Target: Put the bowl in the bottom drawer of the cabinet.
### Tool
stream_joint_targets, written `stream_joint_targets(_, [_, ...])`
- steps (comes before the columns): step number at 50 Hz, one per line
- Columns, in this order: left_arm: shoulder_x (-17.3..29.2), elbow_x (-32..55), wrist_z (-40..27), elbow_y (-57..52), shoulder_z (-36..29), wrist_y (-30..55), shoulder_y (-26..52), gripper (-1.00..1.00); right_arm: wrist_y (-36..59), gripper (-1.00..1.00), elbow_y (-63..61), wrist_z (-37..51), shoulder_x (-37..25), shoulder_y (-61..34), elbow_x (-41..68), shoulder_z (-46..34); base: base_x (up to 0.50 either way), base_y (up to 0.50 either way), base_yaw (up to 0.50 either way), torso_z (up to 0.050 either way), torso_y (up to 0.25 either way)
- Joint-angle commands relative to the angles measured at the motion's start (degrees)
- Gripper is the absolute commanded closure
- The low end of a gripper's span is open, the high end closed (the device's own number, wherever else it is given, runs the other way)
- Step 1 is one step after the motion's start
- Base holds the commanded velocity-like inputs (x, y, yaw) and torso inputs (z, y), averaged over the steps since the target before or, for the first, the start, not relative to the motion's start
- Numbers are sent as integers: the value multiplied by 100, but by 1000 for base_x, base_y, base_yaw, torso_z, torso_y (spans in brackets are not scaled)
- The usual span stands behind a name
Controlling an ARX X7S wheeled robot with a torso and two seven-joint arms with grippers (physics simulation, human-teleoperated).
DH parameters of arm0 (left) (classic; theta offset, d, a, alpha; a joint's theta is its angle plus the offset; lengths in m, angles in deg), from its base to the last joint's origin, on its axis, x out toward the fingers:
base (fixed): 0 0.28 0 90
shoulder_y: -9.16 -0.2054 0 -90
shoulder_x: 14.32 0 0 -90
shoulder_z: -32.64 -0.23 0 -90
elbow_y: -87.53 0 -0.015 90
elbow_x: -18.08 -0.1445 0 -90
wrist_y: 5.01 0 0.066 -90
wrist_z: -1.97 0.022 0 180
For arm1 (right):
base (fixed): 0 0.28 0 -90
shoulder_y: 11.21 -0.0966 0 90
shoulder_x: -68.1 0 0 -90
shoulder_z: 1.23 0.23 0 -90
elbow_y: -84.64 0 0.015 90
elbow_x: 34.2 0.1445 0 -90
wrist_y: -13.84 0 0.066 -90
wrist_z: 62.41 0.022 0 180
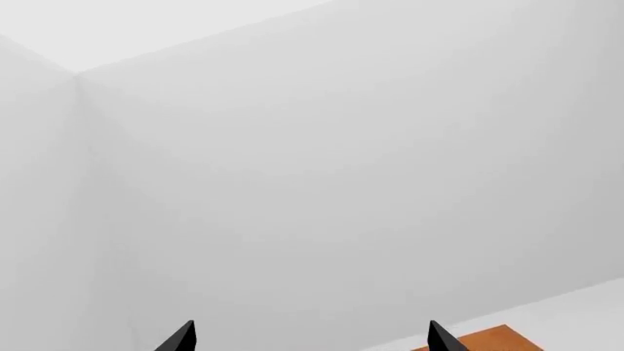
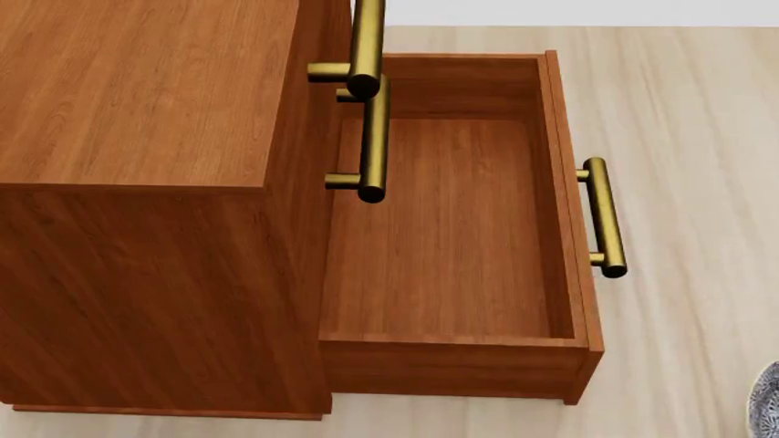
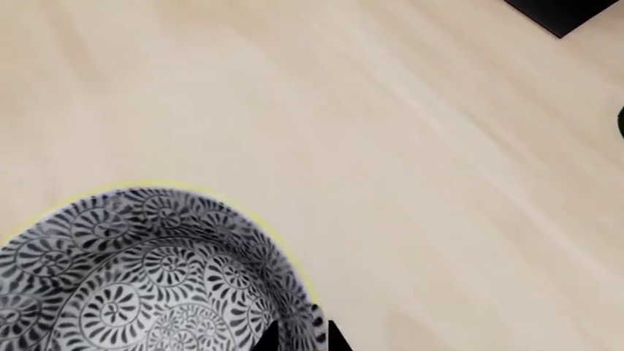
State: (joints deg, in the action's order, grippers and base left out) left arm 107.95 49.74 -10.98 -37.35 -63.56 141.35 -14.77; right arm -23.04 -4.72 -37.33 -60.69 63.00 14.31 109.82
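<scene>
Right gripper point(image 3: 297, 338): jaws pinched on the bowl's point(image 3: 146, 278) rim, one tip inside, one outside.
Bowl: above the pale wood floor point(image 3: 410, 146), right of the bottom drawer point(image 2: 444, 237).
Bottom drawer: pulled out of the cabinet point(image 2: 146, 182).
Left gripper point(image 1: 312, 338): jaws spread, gripping nothing.

Glossy patterned ceramic bowl point(image 3: 146, 274); matt wood-grain cabinet point(image 2: 146, 182) with shiny brass handles point(image 2: 605, 217).

Pale wood-grain floor point(image 2: 694, 119), boards running lengthwise. Plain white walls point(image 1: 351, 168) meeting at corner, white ceiling point(image 1: 117, 29) above. Even, diffuse lighting.
</scene>
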Motion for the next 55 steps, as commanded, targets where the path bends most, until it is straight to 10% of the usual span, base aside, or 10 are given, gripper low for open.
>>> stream_joint_targets(1, [-4, 34, -31, -31, 5, 33, 13, -100, 326, 100, -260, 190, -53, 128, -169, 167, 0, 0, 0, 0, 0])
stream_joint_targets(55, [42, 215, -97, -131, 73, 144, 110, -100, 1992, 100, -1511, 1498, -630, -2210, 963, -175, 0, 0, 0, 0, 0])
